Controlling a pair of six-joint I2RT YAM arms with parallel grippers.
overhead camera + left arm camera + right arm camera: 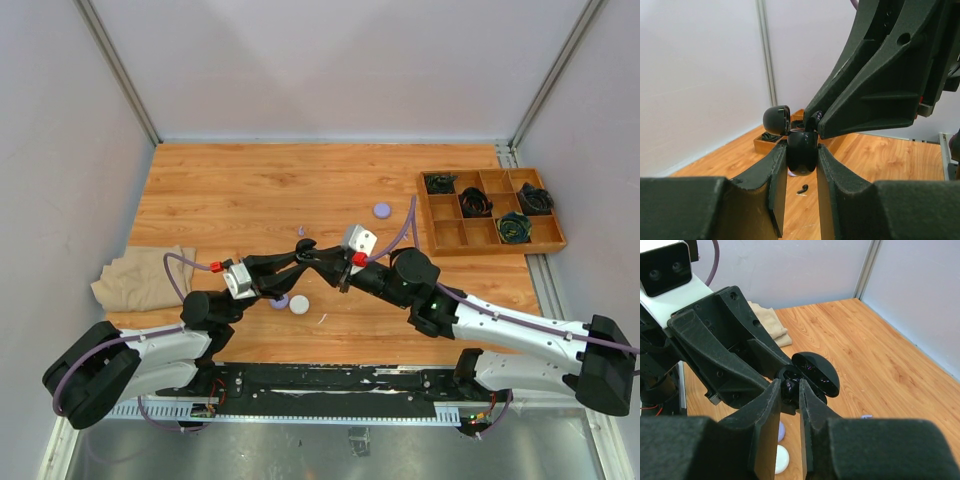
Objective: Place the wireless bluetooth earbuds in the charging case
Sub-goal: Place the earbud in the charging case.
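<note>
- Earbud (802, 190), black, lies on the table (200, 180), beneath the case (801, 152) in the left wrist view.
- Lavender earbud (301, 231) lies just above the grippers in the top view.
- Black case is held off the table at frame centre, lid (776, 120) open.
- Left gripper (801, 167) clamps the case by its sides.
- Right gripper (788, 390) has its fingers slightly apart at the case's open mouth; I cannot tell whether they pinch anything.
- White puck (299, 305) sits below centre and lavender puck (381, 210) above right.
- Tray (440, 243) with cables (476, 203) is at upper right, cloth (145, 277) at left.
</note>
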